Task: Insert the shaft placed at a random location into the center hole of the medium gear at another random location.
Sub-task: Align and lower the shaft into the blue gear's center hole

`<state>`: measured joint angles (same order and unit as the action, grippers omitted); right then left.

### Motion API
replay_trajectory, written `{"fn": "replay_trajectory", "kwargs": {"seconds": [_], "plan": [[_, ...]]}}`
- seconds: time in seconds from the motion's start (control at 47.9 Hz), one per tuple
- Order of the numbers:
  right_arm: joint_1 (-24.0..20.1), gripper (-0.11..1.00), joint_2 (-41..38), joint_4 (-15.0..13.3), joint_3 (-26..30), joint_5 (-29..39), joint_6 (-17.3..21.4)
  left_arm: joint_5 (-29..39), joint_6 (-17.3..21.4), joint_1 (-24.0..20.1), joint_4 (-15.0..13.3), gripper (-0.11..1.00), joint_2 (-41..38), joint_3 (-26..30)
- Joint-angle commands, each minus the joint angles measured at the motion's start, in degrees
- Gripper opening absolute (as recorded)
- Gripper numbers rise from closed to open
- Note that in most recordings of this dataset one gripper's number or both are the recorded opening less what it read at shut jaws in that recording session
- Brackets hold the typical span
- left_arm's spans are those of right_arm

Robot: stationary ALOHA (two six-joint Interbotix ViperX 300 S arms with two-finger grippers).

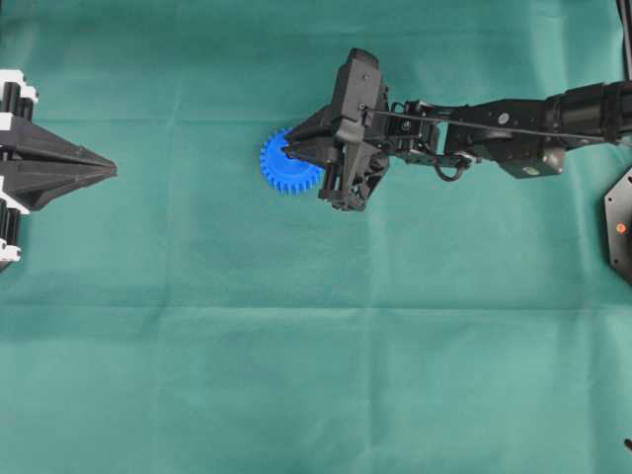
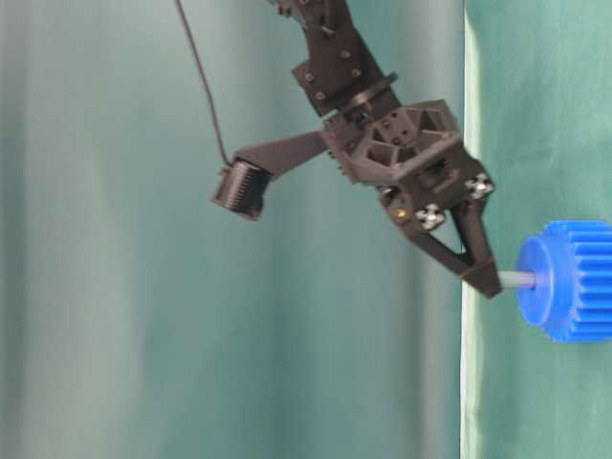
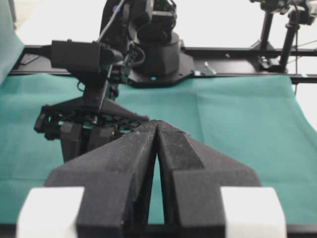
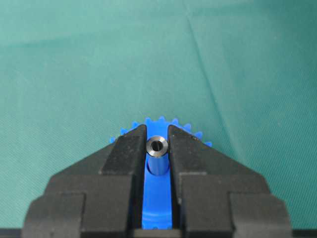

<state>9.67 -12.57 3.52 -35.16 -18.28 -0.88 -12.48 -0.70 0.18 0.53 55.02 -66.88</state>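
- Right gripper [image 4: 157, 144] clamped on shaft [image 4: 157, 154], pin upright between the fingertips.
- Shaft's lower end meeting hub of medium gear [image 2: 572, 280] at its centre; depth in hole not discernible.
- Gear flat on green cloth [image 1: 296, 375], mid-table.
- Left gripper [image 3: 157, 130] pressed together, holding nothing, parked at left edge.

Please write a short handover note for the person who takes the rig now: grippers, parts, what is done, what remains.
Right gripper: shut on the small silvery-grey metal shaft, directly over the bright blue plastic gear.
Left gripper: shut, empty, parked at the left edge of the green cloth.
Done: shaft picked up; in the table-level view its tip meets the gear's hub.
Left: confirm it is seated in the center hole (hidden), release, withdraw.
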Motion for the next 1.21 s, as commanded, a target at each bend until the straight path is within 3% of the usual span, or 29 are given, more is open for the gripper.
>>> {"fn": "replay_trajectory", "kwargs": {"seconds": [0.0,1.189], "plan": [[0.1,0.13,0.3,0.3,1.0,-1.0,-0.3,-0.4,-0.1,0.1,0.1,0.00,-0.4,1.2],[0.1,0.14,-1.8,0.3,1.4,-1.3,-0.2,-0.4,-0.1,0.1,0.2,0.00,-0.4,1.1]]}}
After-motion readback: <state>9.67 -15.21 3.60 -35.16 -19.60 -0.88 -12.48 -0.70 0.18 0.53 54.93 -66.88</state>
